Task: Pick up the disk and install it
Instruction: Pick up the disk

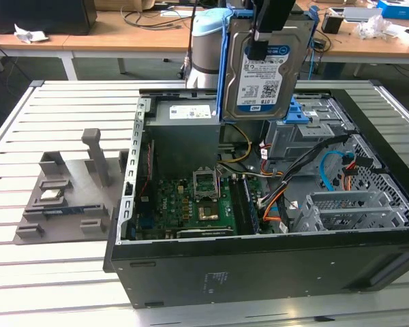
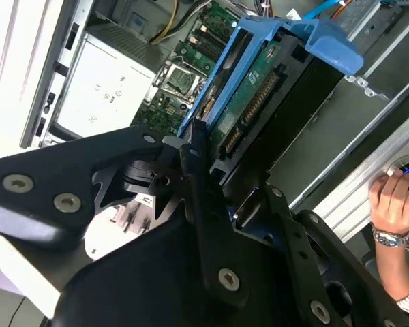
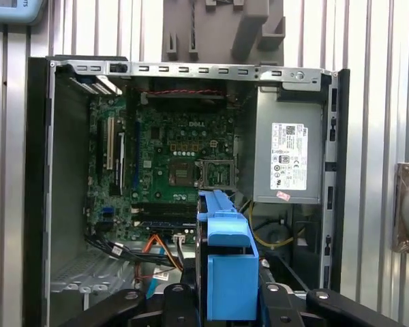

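The disk [image 1: 267,68] hangs upright above the open computer case [image 1: 259,252], its blue-and-white label facing the exterior camera and a blue bracket along its edges. My gripper [image 1: 259,49] comes down from above and is shut on it. In the second wrist view the black fingers [image 2: 198,197] clamp the disk [image 2: 252,88], whose green circuit-board side shows. In the first wrist view the blue bracket of the disk [image 3: 226,266] sits between my gripper [image 3: 225,303], over the case's inside.
Inside the case lie the motherboard [image 1: 191,204], the grey power supply [image 1: 184,126], loose cables and grey drive bays [image 1: 298,112]. A grey fixture [image 1: 61,197] with a small chip stands on the slatted table at the exterior view's left. A person's hand [image 2: 395,204] rests beside the case.
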